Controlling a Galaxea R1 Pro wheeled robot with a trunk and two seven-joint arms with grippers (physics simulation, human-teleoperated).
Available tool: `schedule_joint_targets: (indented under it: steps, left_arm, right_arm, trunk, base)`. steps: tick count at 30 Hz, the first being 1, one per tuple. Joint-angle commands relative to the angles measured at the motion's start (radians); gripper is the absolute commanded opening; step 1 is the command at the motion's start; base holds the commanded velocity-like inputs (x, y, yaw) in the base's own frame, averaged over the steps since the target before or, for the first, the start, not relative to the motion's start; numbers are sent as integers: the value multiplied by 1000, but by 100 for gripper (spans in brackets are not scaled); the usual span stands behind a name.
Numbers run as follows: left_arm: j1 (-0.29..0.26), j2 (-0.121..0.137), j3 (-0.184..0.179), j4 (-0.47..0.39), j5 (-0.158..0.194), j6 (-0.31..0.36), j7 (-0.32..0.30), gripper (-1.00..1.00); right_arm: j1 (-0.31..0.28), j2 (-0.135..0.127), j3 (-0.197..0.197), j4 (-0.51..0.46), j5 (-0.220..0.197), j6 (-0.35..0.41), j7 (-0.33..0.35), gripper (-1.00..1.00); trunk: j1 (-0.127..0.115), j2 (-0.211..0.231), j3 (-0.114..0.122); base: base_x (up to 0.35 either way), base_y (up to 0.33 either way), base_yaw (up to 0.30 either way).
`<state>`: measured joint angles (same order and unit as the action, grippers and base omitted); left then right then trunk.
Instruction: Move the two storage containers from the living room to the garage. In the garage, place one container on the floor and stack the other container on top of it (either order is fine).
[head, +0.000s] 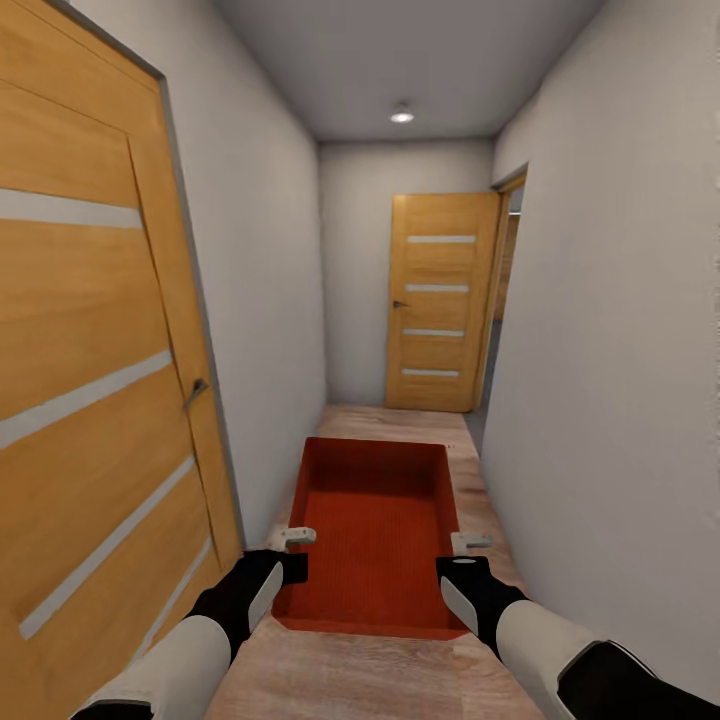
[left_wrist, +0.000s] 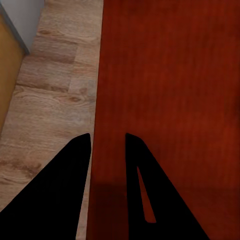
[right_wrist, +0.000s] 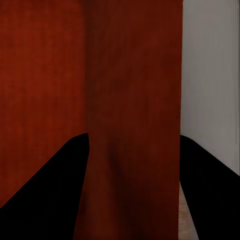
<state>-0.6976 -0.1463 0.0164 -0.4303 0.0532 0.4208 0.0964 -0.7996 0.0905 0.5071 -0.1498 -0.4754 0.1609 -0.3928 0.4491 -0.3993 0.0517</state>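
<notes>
I hold one orange-red open-topped storage container (head: 375, 520) level in front of me, above the light wood planks of a narrow hallway. My left gripper (head: 297, 540) is shut on its left wall near the close corner. In the left wrist view that gripper (left_wrist: 107, 135) straddles the rim, with the container (left_wrist: 170, 75) on one side and planks on the other. My right gripper (head: 470, 543) is shut on the right wall. In the right wrist view that gripper (right_wrist: 134, 135) has the container's wall (right_wrist: 132, 75) between its fingers. The living room and the garage are out of view.
White walls stand close on both sides. A large wooden door (head: 90, 380) with a handle lines the left wall. At the hallway's far end stands another wooden door (head: 440, 300), with an open doorway (head: 505, 290) to its right. Plank floor (head: 400, 420) runs ahead.
</notes>
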Motion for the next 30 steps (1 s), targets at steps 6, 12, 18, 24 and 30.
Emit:
schedule_joint_targets:
  steps: [6, 12, 18, 24, 30]
  left_arm:
    - [1, -1, -9, 2, 8, 6, 9, -100]
    - [1, -1, -9, 2, 8, 6, 9, -100]
    - [1, -1, -9, 2, 8, 6, 9, -100]
    - [1, -1, -9, 2, 9, 6, 9, -100]
    - [1, -1, -9, 2, 10, 6, 9, -100]
  right_arm:
    - [-1, 0, -15, -20, 27, 9, -8, -100]
    - [-1, 0, -15, -20, 27, 9, -8, -100]
    - [-1, 0, -15, -20, 27, 9, -8, -100]
    - [-1, 0, -15, -20, 27, 9, -8, -100]
    - [-1, 0, -15, -20, 27, 9, -8, -100]
  trunk:
    - [1, -1, 0]
    - [1, -1, 0]
    - [1, -1, 0]
    - [1, -1, 0]
    - [1, -1, 0]
  base:
    - [322, 0, -240]
    - [322, 0, -149]
    - [322, 0, -11]
    - [322, 0, -1]
    - [323, 0, 0]
